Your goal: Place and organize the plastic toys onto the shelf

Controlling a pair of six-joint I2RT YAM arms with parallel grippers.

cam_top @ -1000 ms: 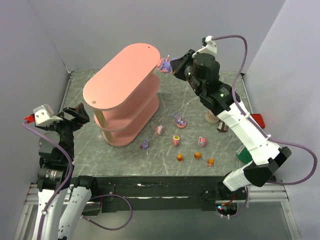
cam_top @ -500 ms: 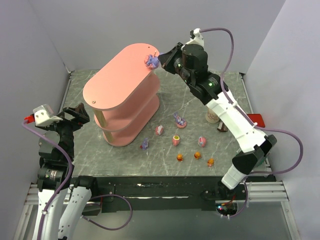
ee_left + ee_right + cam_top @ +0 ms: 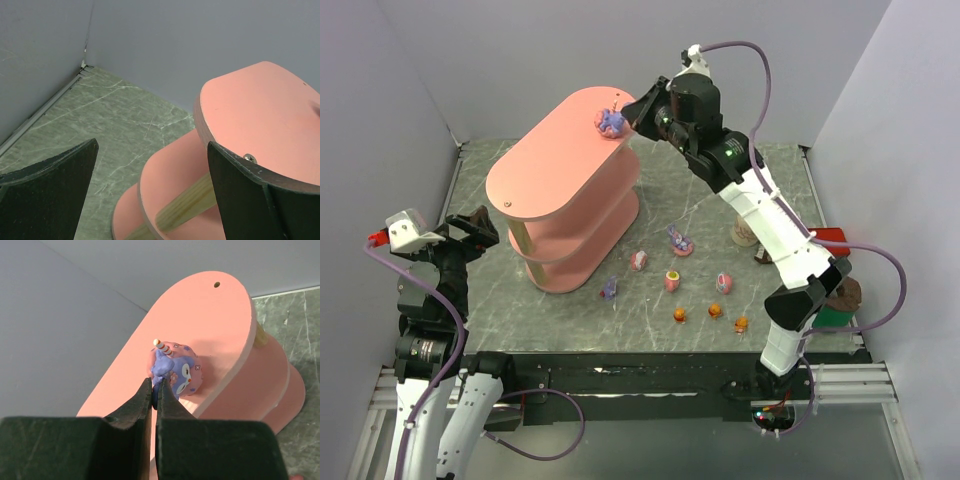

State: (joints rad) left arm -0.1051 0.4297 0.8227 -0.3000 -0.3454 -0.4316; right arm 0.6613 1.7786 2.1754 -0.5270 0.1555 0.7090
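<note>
The shelf (image 3: 555, 170) stands at the left middle of the table, with three salmon-pink oval boards on pale wooden posts. My right gripper (image 3: 628, 119) is shut on a purple bunny toy (image 3: 611, 121) with a pink body. It holds the toy just over the far end of the top board (image 3: 210, 315). In the right wrist view the fingertips (image 3: 156, 386) pinch the toy (image 3: 181, 373) by a purple part. Several more toys lie on the table: purple ones (image 3: 680, 241) (image 3: 610, 289), pink-and-white ones (image 3: 639, 261) (image 3: 673, 280) and small orange ones (image 3: 715, 311). My left gripper (image 3: 470, 228) stands open and empty left of the shelf (image 3: 260, 115).
A cream pump bottle (image 3: 745, 233) and a flat red box (image 3: 830, 238) sit at the table's right side. A brown object (image 3: 845, 295) rests on something green near the right arm's elbow. Grey walls close in the back and both sides.
The right arm has swung left with the purple toy, from beside the shelf's far end to over its top board. The left arm has not moved.
</note>
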